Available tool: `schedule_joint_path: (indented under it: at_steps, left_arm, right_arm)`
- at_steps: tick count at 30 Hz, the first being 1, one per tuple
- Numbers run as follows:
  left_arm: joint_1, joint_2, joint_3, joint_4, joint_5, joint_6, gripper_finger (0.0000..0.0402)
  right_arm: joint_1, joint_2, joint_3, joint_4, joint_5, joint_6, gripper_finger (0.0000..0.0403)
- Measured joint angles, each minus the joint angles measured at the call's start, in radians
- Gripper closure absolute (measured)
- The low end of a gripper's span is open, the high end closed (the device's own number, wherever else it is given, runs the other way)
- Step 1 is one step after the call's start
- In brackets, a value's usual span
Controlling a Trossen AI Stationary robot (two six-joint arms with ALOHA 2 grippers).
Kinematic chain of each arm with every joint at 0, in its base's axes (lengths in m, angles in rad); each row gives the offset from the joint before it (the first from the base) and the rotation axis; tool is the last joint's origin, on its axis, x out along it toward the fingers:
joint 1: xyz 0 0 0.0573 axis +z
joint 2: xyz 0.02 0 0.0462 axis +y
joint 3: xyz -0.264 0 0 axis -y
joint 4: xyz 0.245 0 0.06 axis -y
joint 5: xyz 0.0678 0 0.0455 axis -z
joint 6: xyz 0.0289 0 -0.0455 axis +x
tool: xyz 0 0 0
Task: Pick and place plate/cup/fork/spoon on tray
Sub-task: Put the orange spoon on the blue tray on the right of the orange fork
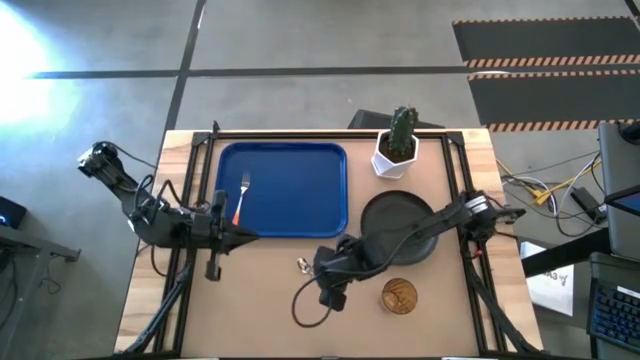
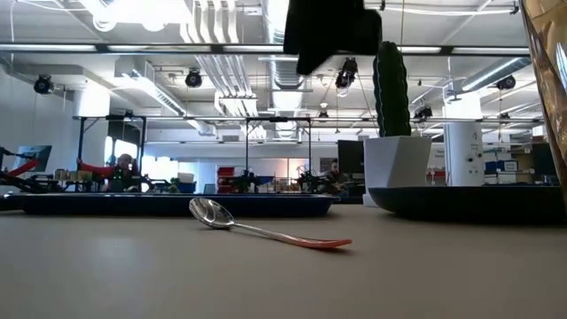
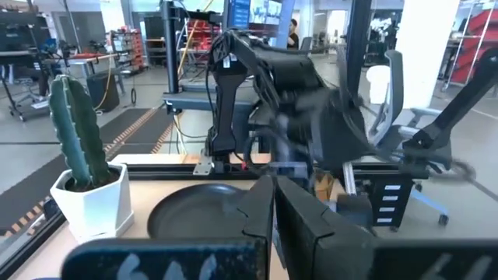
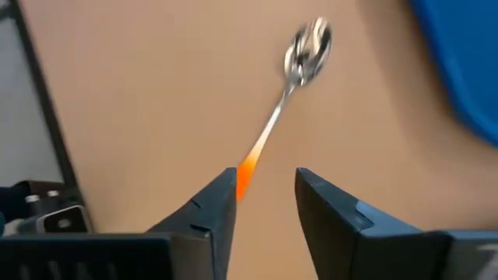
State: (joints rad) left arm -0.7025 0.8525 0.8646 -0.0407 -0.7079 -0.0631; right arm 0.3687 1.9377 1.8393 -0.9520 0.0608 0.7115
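Observation:
The spoon [image 1: 303,265] lies flat on the table in front of the blue tray [image 1: 280,190]; it also shows in the low view [image 2: 266,229] and the right wrist view [image 4: 288,93]. My right gripper [image 4: 264,194] is open above the spoon's orange handle end, high over the table [image 2: 328,31], and touches nothing. The fork [image 1: 241,200] lies on the tray near its left edge. The black plate [image 1: 400,228] and the amber cup [image 1: 399,296] rest on the table to the right. My left gripper [image 1: 248,237] is shut and empty by the tray's near left corner.
A white pot with a green cactus [image 1: 397,145] stands at the far edge, right of the tray and behind the plate. My right arm reaches over the plate. A dark cable loops at my right gripper, above the table.

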Motion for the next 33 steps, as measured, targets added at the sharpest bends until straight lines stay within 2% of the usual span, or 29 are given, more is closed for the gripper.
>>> schedule_joint_path:
  at_steps: [5,12,25,33]
  left_arm:
    - [0.0,0.005,-0.002,-0.007,0.001,-0.001,0.0402]
    - [0.0,0.003,-0.003,-0.008,0.002,-0.002,0.0402]
    - [0.0,0.003,-0.004,-0.013,0.007,-0.007,0.0402]
    - [0.0,0.001,-0.004,-0.015,0.007,-0.007,0.0402]
  right_arm:
    - [-0.001,0.086,0.0,0.012,-0.028,0.049,0.026]
    - [-0.021,0.159,0.0,0.099,-0.045,0.092,0.0261]
    - [-0.091,0.188,0.001,0.188,-0.035,0.077,0.0257]
    - [-0.09,0.214,0.001,0.175,-0.084,0.081,0.0243]
